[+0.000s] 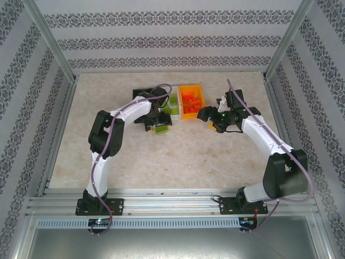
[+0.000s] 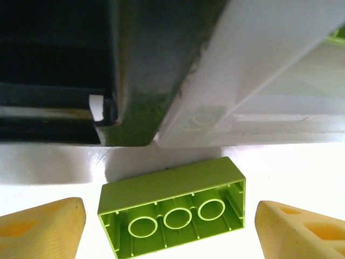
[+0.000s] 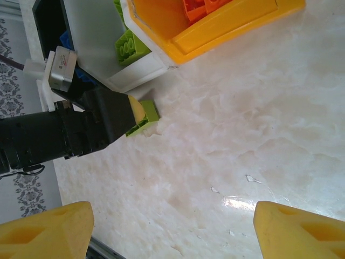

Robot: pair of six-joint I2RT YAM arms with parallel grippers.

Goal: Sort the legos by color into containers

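The green lego (image 2: pixel 172 208) lies between the tips of the left pincer (image 2: pixel 172 231), wide open and empty; its long side runs tip to tip.

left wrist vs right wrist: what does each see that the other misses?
Left wrist, not right: the hollow underside of the loose green brick, with three tubes visible, lying between the open left gripper's fingers.
Right wrist, not left: the orange bin holding orange-red bricks, green bricks in the white bin, blue bricks by the black bin, and the open right gripper over bare table.
Both: the loose brick, the white and black bins.
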